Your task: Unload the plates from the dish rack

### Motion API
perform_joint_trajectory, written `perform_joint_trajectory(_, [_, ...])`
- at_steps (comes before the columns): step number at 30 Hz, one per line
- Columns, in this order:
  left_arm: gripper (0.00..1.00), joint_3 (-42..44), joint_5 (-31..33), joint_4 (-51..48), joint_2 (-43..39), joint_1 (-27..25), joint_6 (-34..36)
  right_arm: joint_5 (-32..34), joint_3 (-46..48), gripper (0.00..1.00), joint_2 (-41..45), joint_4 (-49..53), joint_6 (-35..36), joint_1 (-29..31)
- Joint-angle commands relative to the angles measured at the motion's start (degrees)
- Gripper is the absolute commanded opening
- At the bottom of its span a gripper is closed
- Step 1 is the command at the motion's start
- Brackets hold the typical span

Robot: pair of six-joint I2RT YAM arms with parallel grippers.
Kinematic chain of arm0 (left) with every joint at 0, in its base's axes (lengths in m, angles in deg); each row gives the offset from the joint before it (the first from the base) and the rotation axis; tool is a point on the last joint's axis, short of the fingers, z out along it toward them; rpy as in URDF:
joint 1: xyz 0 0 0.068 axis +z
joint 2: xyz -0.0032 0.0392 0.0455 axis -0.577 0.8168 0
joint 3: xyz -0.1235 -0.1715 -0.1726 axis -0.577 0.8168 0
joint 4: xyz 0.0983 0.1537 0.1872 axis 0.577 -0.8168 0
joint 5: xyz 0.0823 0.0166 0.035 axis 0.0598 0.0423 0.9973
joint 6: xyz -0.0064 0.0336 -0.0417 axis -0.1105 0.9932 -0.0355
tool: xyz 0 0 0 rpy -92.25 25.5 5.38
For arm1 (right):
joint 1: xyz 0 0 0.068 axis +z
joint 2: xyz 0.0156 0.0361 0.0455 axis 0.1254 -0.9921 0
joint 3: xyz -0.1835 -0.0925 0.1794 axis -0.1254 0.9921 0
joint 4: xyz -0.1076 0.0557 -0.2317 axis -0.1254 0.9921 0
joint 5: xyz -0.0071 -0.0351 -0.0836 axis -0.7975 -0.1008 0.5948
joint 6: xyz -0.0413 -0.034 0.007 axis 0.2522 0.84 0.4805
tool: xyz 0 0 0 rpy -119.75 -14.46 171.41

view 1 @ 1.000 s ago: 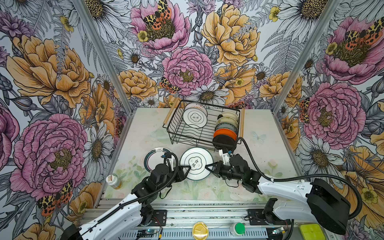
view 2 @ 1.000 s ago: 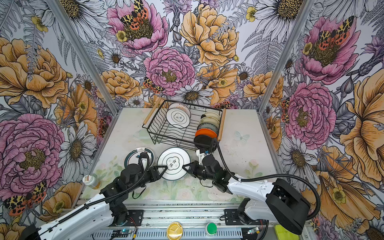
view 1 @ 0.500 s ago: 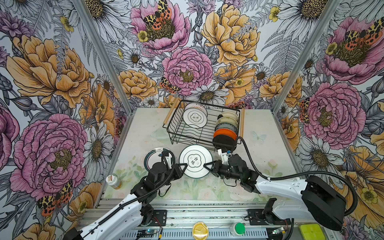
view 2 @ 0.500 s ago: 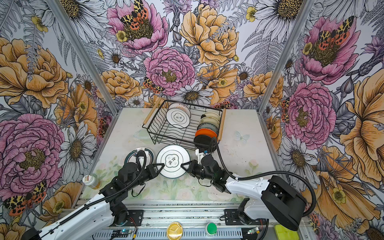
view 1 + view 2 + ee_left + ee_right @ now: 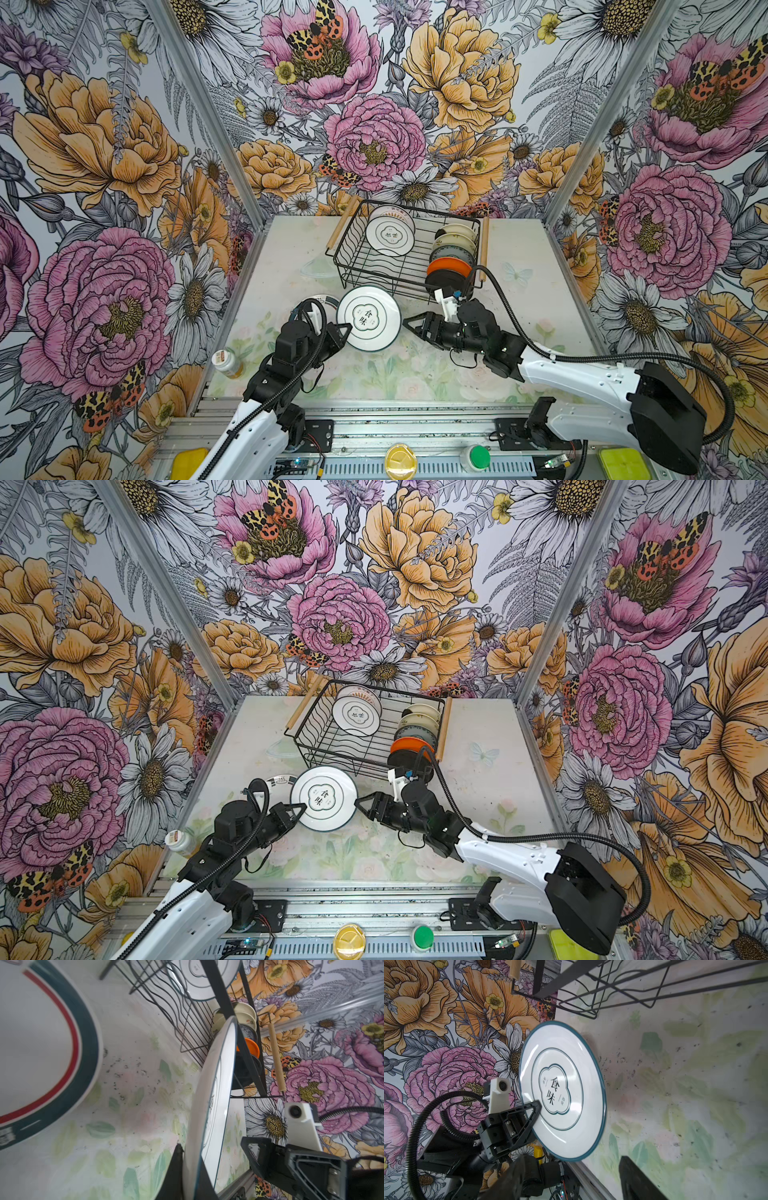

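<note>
Now, at the desk's (image 5: 540,332) back edge we see the dish rack (image 5: 399,266), plates (image 5: 451,255) standing at its right end. Before it, our left hand (image 5: 345,330) pinches a teal-rimmed white plate (image 5: 369,318); our right hand (image 5: 411,326) is spread, just beside.

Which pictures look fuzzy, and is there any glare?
Left wrist view: the red-striped plate near the lens is smeared, the dish rack sharper. Right wrist view: the white plate is crisp with faint glare streaks; the right gripper's fingers are out of focus. Both top views look sharp.
</note>
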Motion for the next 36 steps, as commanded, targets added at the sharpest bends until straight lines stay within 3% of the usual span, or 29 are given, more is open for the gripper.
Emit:
perform_joint_trajectory(1, [0.0, -1.7, -5.0, -8.3, -2.6, 7.9, 1.7, 2.6, -4.2, 0.8, 3.9, 13.8, 10.1, -1.2])
perform_joint_trajectory(3, [0.0, -1.9, -7.9, -9.7, -3.1, 13.9, 2.3, 2.1, -6.7, 0.82, 5.3, 19.0, 13.8, -3.0])
perform_joint_trajectory(6, [0.0, -2.7, -9.8, -10.7, -2.8, 20.1, 2.9, -1.8, -11.1, 0.99, 5.4, 23.7, 19.3, -4.1])
perform_joint_trajectory(11, [0.0, -4.9, -8.5, -11.5, 0.5, 25.8, 3.6, -5.9, -18.4, 0.99, 2.1, 28.5, 26.0, -6.2])
perform_joint_trajectory(20, [0.01, -9.6, -1.8, -12.5, 7.8, 30.3, 8.2, -5.6, -24.9, 0.99, -4.0, 28.5, 29.7, -9.5])
perform_joint_trajectory(27, [0.01, -10.0, -2.3, -10.4, 12.1, 33.9, 11.1, -6.0, -25.7, 0.99, -4.6, 28.5, 30.0, -10.0])
perform_joint_trajectory(36, [0.07, -8.5, -1.8, -8.7, 14.2, 34.4, 11.1, -6.2, -25.4, 0.99, -4.6, 28.4, 30.0, -10.1])
